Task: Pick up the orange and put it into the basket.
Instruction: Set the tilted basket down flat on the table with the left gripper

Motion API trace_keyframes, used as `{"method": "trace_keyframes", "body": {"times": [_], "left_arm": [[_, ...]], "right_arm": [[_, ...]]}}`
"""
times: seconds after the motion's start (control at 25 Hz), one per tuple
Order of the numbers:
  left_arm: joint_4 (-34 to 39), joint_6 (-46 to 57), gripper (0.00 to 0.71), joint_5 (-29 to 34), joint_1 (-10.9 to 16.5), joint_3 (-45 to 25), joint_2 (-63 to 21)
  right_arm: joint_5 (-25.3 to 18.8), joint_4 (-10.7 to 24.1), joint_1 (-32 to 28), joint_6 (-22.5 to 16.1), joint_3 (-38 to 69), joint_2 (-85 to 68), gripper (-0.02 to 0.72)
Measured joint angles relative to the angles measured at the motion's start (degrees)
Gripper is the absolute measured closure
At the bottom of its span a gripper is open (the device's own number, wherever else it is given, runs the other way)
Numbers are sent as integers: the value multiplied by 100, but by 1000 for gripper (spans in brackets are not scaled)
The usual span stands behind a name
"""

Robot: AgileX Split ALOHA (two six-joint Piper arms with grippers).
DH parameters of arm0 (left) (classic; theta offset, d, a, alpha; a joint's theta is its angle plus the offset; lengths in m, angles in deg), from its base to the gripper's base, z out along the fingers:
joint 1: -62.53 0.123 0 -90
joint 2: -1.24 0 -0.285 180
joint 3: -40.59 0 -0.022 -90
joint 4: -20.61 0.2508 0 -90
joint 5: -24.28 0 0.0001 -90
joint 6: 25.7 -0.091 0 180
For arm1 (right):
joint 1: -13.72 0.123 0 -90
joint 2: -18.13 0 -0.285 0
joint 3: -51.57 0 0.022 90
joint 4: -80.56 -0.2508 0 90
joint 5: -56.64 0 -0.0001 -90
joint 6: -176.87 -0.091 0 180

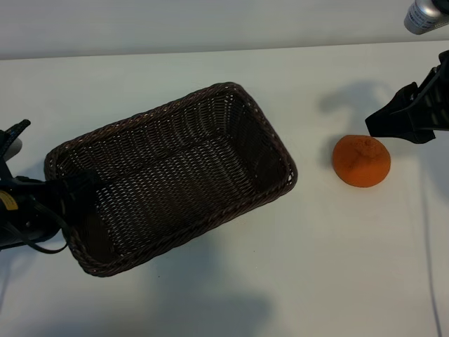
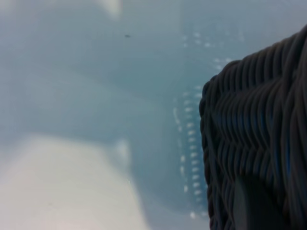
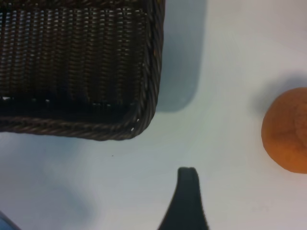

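The orange (image 1: 361,161) lies on the white table to the right of the basket (image 1: 273,144), well apart from it. The dark brown wicker basket sits slanted at the centre left and holds nothing. My right gripper (image 1: 382,121) hovers open just above and right of the orange, not touching it. In the right wrist view one black finger (image 3: 187,196) shows, with the orange (image 3: 287,130) off to its side and the basket's corner (image 3: 144,115) beyond. My left gripper (image 1: 74,184) is shut on the basket's rim at its left end. The left wrist view shows the woven wall (image 2: 254,124) close up.
The white table (image 1: 316,267) stretches out in front of and behind the basket. A silver cylindrical part (image 1: 424,15) of the right arm shows at the top right corner. The table's far edge (image 1: 140,53) meets a pale wall.
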Motion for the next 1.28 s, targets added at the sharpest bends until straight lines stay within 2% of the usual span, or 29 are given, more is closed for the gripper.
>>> {"method": "trace_keyframes", "body": {"times": [0.28,0.48,0.76,0.92,1.28], "left_arm": [[-241,-149,575,-200,0,0,-4],[-235,-402,575,133,7,259,-213],[-335,-1155,575,689,482,1047,-271],[-924,-2035,575,960,679,1213,-254],[-3234,-4942,575,1899,1184,1964,645]], "right_arm": [[-9,0,0,0,0,0,124],[-27,0,0,0,0,0,124],[-97,0,0,0,0,0,124],[-97,0,0,0,0,0,124],[-104,0,0,0,0,0,124]]}}
